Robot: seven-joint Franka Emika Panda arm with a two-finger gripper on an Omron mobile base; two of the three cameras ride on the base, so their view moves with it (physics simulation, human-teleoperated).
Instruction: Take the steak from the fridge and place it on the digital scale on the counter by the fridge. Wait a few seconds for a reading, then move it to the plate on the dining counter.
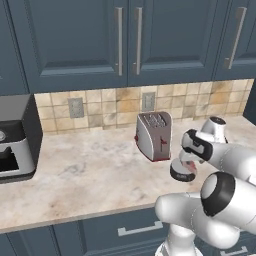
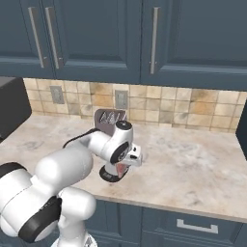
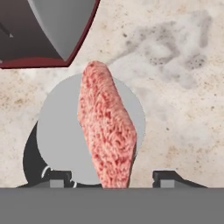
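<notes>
Over on the beige marbled counter (image 1: 90, 175), left base view, a low round dark scale (image 1: 182, 171) sits just beside the silver toaster (image 1: 154, 136). From the right base view, the white arm's gripper (image 2: 126, 161) hovers over it. Looking down the hand view, the reddish-pink steak (image 3: 106, 127) lies lengthwise across the scale's grey top, between parted fingertips (image 3: 56, 177), released.

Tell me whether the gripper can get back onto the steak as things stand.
Probably yes. The gripper sits directly over the steak, jaws apart with a fingertip on either side. The steak lies across the scale, and the toaster stands off to one side, not in the way.
</notes>
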